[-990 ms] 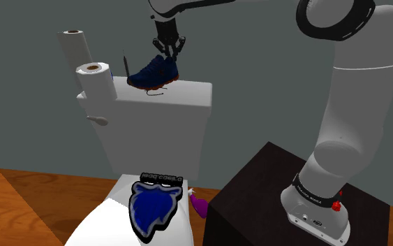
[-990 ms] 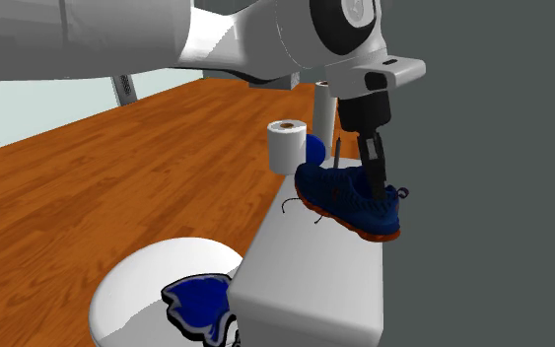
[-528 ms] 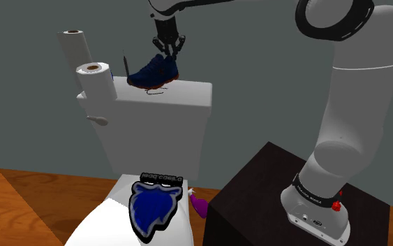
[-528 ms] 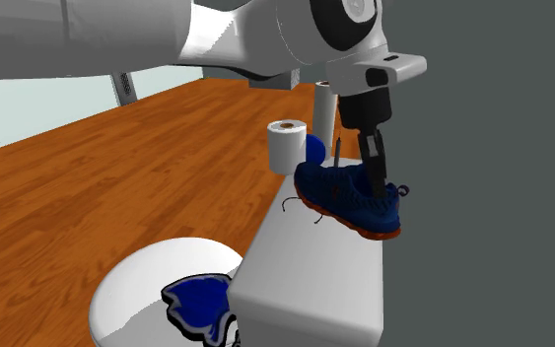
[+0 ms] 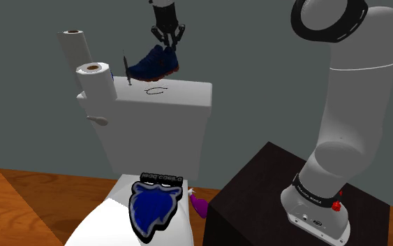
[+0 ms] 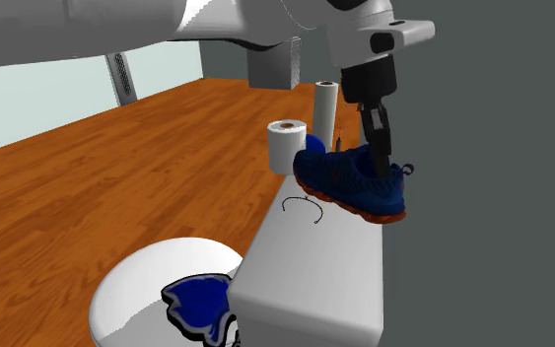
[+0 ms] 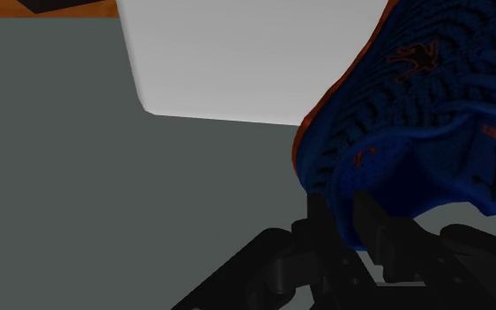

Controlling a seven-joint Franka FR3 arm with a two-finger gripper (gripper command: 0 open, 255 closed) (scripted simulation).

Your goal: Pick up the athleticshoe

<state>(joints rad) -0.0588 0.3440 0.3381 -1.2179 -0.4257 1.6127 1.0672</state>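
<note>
Gripper (image 5: 167, 43) narrow, fingers pinched on the upper rim of the athletic shoe (image 5: 153, 64), toward one end of it. In the wrist view the black fingers (image 7: 321, 220) clasp the blue knit edge of the shoe (image 7: 413, 114) between them.

Shoe is dark blue with an orange-red sole line. It hangs clear of the white tank lid (image 5: 184, 94), tilted, its free end lower (the gap shows best in the second exterior view, shoe (image 6: 349, 182) under gripper (image 6: 378, 163)).

A thin black curl (image 5: 156, 90) lies on the lid beneath the shoe.

At the shoulder view's left, two paper rolls: the near roll (image 5: 93, 78) on the lid's end, the far roll (image 5: 71, 45) behind it. A blue beard-shaped piece (image 5: 153, 206) rests on the toilet lid near me. The dark stand (image 5: 250, 206) is at the lower right.
</note>
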